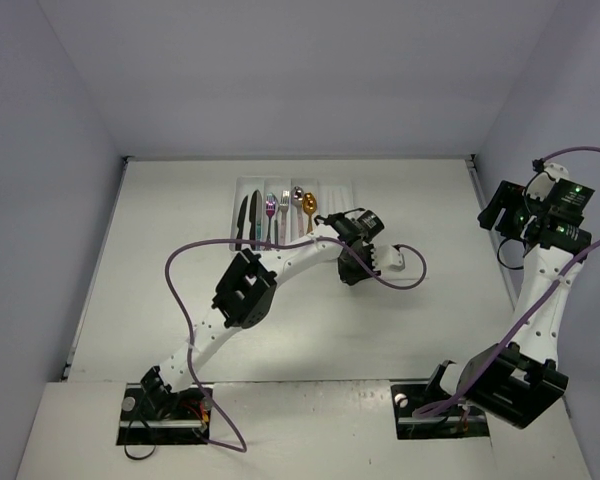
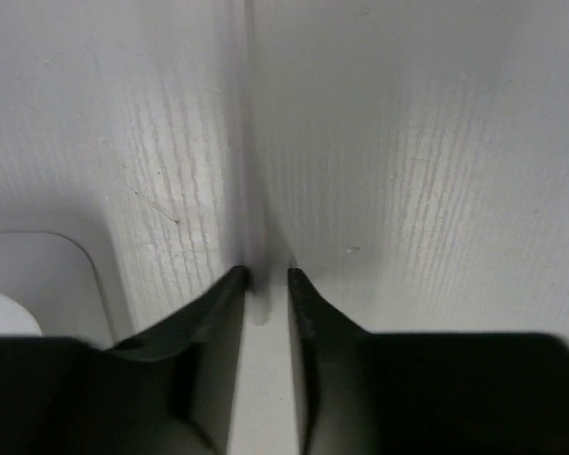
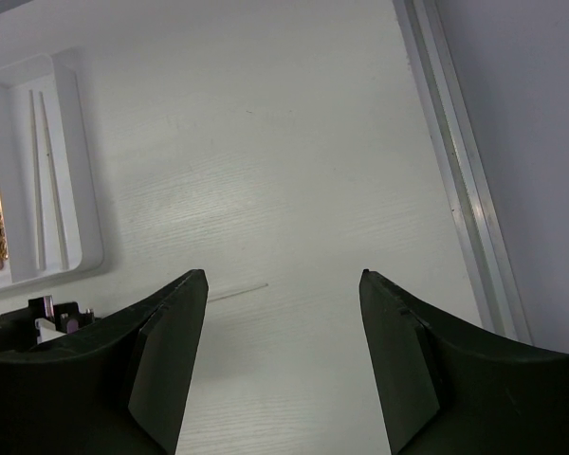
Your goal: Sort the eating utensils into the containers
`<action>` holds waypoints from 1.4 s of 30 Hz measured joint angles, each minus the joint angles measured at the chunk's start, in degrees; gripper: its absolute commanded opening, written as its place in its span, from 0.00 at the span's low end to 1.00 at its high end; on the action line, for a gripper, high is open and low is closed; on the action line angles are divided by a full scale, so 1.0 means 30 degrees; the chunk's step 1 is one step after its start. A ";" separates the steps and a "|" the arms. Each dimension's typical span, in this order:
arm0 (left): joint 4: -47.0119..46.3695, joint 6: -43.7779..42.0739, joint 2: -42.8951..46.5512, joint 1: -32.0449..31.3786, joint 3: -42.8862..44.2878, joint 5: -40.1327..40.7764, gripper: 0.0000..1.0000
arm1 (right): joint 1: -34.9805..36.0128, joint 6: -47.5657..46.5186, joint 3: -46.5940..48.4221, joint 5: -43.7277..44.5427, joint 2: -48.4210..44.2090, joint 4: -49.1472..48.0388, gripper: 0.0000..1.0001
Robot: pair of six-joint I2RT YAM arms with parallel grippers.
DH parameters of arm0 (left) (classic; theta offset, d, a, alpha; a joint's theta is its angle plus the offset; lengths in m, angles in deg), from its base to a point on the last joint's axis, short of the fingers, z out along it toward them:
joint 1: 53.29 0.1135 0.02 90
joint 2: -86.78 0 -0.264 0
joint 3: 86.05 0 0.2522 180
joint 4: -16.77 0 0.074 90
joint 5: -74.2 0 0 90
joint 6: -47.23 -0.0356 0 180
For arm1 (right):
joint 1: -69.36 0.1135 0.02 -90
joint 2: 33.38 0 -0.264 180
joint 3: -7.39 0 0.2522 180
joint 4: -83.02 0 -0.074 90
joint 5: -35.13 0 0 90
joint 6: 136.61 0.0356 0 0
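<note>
The white cutlery tray (image 1: 332, 190) lies at the table's far middle. It holds black knives (image 1: 248, 218), a pink-handled fork (image 1: 271, 215), a silver fork (image 1: 285, 212) and a gold spoon (image 1: 309, 212). Two pale chopsticks (image 3: 43, 180) lie in the tray's (image 3: 81, 152) right-hand compartment. My left gripper (image 1: 352, 268) is low over the table just near the tray's right end. Its jaws (image 2: 266, 277) are nearly closed on a thin pale chopstick (image 2: 258, 379). That chopstick's thin end (image 3: 239, 290) shows on the table in the right wrist view. My right gripper (image 3: 283, 275) is open and empty, raised at the far right (image 1: 505, 215).
A metal rail (image 3: 455, 171) runs along the table's right edge by the wall. A purple cable (image 1: 400, 282) loops beside the left wrist. Bare white table lies between the tray and the right arm.
</note>
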State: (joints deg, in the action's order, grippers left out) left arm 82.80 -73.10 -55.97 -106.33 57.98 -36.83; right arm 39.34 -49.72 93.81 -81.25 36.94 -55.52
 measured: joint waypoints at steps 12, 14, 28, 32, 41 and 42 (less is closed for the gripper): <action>-0.1919 0.1776 0.2486 -0.1111 -0.4242 0.0960 0.00 | 0.0000 -0.0086 0.0182 -0.0016 -0.0022 0.0067 0.61; -0.1790 0.2352 0.3019 -0.1201 -0.5016 0.0943 0.00 | 0.0000 0.0020 0.0394 -0.0061 -0.0015 0.0113 0.61; -0.1411 0.8166 1.1027 0.1985 -0.8948 -0.0945 0.00 | 0.0000 0.1040 0.1180 -0.0739 0.0203 0.0124 0.60; -0.1889 1.1731 1.2050 0.4378 -0.9477 -0.2161 0.00 | 0.0000 0.1301 0.1180 -0.0739 0.0328 0.0124 0.60; -0.2551 1.8418 1.1150 0.6709 -1.0306 -0.3348 0.00 | 0.0000 0.1821 0.1180 -0.0726 0.0481 0.0124 0.60; -0.2580 1.8835 1.1002 0.6670 -1.0294 -0.3468 0.00 | 0.0000 0.1865 0.1180 -0.0724 0.0481 0.0124 0.60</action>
State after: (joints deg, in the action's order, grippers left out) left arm 75.05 -16.59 -22.96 -86.32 27.10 -47.23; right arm 39.34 -44.12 97.35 -83.42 38.38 -55.15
